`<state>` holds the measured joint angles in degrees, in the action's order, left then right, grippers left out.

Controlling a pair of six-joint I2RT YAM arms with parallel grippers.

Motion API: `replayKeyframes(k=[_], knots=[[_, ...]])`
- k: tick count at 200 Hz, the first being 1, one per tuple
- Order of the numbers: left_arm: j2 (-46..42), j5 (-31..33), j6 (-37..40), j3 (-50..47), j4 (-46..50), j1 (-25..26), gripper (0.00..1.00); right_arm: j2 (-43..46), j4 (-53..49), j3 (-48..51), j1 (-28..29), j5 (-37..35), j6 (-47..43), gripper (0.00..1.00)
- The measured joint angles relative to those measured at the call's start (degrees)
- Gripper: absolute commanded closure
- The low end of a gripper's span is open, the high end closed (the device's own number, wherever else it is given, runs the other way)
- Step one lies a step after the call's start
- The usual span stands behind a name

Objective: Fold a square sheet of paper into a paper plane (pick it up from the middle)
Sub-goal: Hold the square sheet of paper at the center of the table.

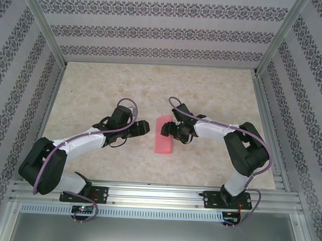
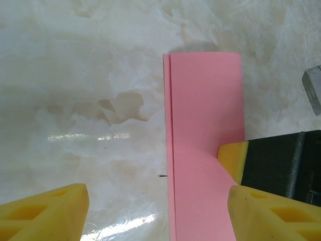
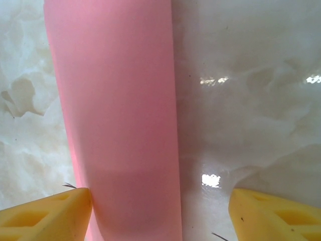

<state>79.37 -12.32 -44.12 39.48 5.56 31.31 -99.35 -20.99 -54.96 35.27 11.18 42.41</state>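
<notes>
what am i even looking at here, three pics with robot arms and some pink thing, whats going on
These are two robot arms bolted at the near edge of a marble-look table. The wide picture comes from a fixed camera above and behind them. The two close-ups come from cameras on each wrist, so the yellow blocks at the bottom are that arm's own fingers.

The pink strip is the square sheet of paper, folded in half and lying flat. The left tool is open beside it. The right tool is open too, one finger touching the paper's edge. Nothing is being held.
</notes>
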Motion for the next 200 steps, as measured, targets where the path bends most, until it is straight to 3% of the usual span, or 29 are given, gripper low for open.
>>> replayKeyframes(k=[102, 169, 200], knots=[[0.0, -0.1, -0.2, 0.0, 0.0, 0.0, 0.3, -2.4, -4.3, -3.6, 0.8, -1.7, -0.5, 0.21], [1.2, -0.9, -1.1, 0.0, -0.4, 0.0, 0.4, -3.0, -5.2, -4.3, 1.1, -3.0, -0.4, 0.22], [2.6, -1.3, -1.6, 0.5, -0.4, 0.3, 0.5, -3.3, -5.6, -4.6, 1.2, -3.3, -0.4, 0.22]])
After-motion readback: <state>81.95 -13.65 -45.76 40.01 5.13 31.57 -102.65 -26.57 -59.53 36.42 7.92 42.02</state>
